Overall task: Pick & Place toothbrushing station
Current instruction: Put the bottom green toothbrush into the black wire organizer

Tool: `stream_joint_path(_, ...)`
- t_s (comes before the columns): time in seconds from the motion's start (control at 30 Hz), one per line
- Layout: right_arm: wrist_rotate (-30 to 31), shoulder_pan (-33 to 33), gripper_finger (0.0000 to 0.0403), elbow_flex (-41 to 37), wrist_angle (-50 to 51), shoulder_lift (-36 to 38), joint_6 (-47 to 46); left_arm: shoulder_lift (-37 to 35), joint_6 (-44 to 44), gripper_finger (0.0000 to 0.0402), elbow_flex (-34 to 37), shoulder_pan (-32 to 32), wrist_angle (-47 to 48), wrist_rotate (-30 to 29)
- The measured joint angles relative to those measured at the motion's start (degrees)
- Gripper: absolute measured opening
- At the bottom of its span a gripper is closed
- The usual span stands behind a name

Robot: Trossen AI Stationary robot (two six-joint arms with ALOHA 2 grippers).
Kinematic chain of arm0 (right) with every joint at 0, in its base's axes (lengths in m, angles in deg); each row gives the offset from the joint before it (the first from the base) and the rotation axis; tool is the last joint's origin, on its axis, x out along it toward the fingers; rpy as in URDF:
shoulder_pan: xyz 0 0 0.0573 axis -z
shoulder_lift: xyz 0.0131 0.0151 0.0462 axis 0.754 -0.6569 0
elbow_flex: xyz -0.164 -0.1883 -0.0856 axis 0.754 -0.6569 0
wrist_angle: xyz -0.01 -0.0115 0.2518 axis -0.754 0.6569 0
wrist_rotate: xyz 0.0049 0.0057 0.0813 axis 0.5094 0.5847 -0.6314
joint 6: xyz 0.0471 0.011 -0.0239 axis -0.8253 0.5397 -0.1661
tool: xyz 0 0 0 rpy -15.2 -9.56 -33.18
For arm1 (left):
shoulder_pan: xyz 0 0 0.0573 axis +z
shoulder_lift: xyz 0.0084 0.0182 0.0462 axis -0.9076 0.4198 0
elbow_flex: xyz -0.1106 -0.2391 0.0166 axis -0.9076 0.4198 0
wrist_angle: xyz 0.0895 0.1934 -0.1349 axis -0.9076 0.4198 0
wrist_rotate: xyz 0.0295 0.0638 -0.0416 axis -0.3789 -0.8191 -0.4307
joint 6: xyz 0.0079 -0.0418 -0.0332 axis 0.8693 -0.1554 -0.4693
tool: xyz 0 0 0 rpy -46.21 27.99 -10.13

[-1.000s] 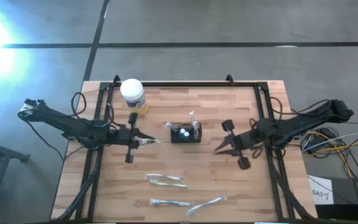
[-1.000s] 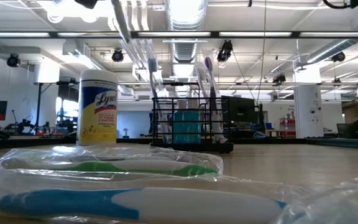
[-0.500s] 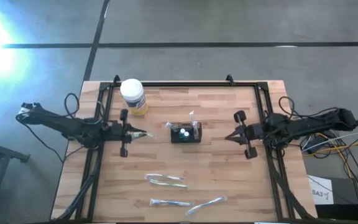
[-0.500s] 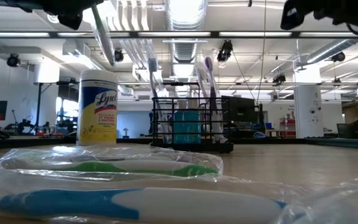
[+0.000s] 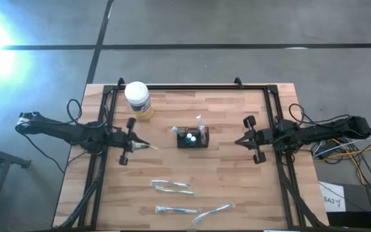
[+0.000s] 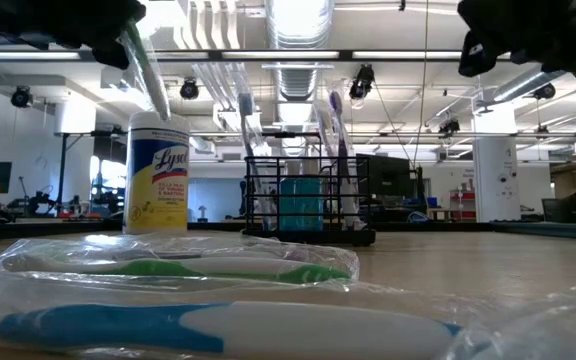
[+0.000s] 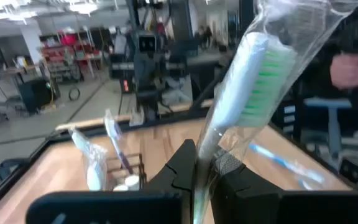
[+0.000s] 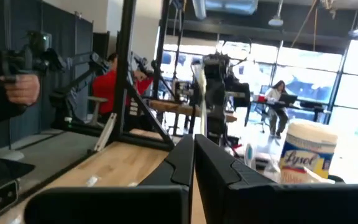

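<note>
Left gripper (image 5: 136, 142) raised at table's left edge, clamped on wrapped toothbrush (image 7: 247, 93); black mesh toothbrushing station (image 5: 192, 138) at table (image 5: 237, 187) centre, apart from both arms; right gripper (image 5: 239, 141) outstretched level at right edge, fingers closed, empty.

The tabletop (image 5: 237, 187) is pale wood in plank stripes with a black frame along its edges, and the black wire-mesh caddy (image 5: 192, 138) shows teal inside in the low view. The jar (image 5: 138, 99) is white with a white lid and a yellow label printed in blue. A wrapped toothbrush (image 7: 253, 87) has a white head and green bristles; those near the front edge are green (image 6: 183, 267) and blue (image 6: 218, 328), in clear wrap.
</note>
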Motion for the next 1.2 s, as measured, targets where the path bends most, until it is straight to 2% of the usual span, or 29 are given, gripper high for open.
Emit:
stream_joint_path(0.23,0.25,1.58,0.0008,0.02,-0.88,0.04,0.22,4.96,1.65,0.0021,5.46,0.08,-17.04,-0.06)
stream_joint_path(0.33,1.76,1.58,0.0008,0.14,-0.92,0.00,0.35,8.99,3.27,0.0021,5.21,0.09,-20.16,1.23)
stream_joint_path(0.63,2.75,1.58,0.0008,0.33,-0.92,-0.58,0.59,23.22,6.78,0.0021,-5.47,2.65,-20.53,-1.73)
stream_joint_path(0.8,2.73,1.58,0.0008,0.31,-0.82,-0.83,0.47,28.69,7.97,0.0021,-9.92,6.38,-20.43,3.09)
stream_joint_path(1.2,2.73,1.58,0.0008,0.29,-0.82,-0.82,0.24,39.03,2.66,0.0021,-12.76,11.80,-19.72,3.44)
